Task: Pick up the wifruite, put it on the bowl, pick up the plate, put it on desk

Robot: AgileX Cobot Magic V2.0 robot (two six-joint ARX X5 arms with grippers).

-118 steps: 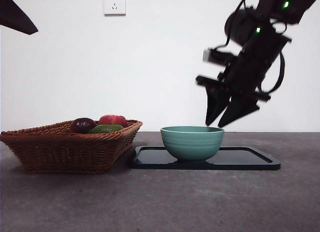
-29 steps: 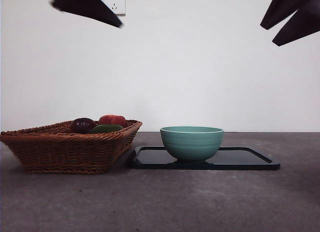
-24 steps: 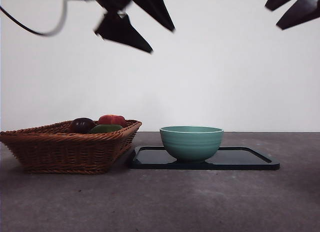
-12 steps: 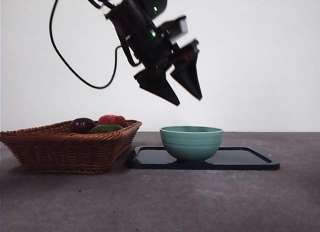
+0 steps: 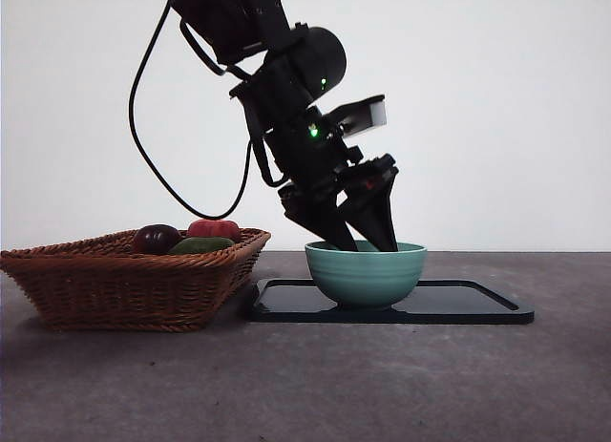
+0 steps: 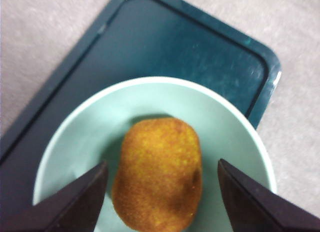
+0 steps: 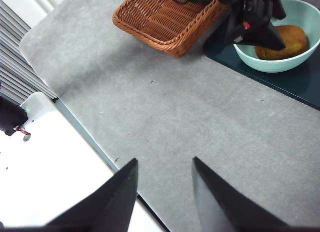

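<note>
The orange-brown wifruite (image 6: 159, 172) lies inside the mint-teal bowl (image 6: 230, 117), also seen from above as the wifruite (image 7: 282, 41) in the bowl (image 7: 280, 66). My left gripper (image 6: 161, 163) is open, a jaw on each side of the fruit with small gaps. In the front view the left gripper (image 5: 368, 243) dips its tips into the bowl (image 5: 366, 275), whose wall hides the fruit. The bowl stands on the dark plate (image 5: 468, 304) on the desk (image 5: 305, 385). My right gripper (image 7: 164, 161) hangs open high above the desk (image 7: 175, 106), out of the front view.
A wicker basket (image 5: 124, 284) stands left of the plate, touching its corner, with a dark purple fruit (image 5: 158, 238), a red fruit (image 5: 215, 229) and a green fruit (image 5: 202, 244) in it. The desk's near edge (image 7: 95, 142) borders a white surface.
The left arm swung in from the upper left and came down until its open jaws reached into the bowl. The right arm rose out of the front view.
</note>
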